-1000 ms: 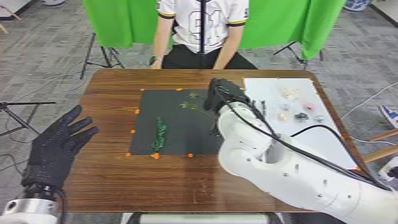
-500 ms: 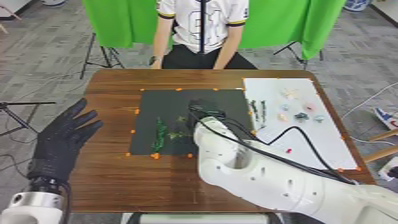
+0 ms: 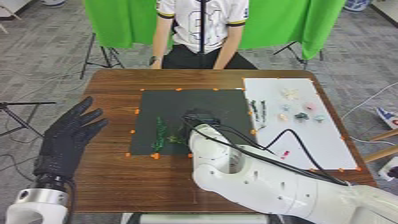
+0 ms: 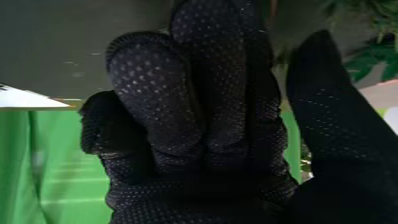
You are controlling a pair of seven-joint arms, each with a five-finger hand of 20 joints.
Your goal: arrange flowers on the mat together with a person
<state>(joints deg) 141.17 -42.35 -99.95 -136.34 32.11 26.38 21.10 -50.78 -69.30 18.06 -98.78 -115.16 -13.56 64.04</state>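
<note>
Black right hand [image 3: 202, 118] partly hides the mat [image 3: 173, 103].

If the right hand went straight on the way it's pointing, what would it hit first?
Probably the dark mat: the right hand seems to point down at it, beside green foliage. Its height is unclear.

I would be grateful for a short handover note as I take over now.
Left hand: open, beside the mat.
Right hand: over the mat; its grip is unclear.
Done: long green sprig on the mat's left; smaller sprig beside the right hand.
Left: flowers and two thin sprigs on the white sheet.
</note>
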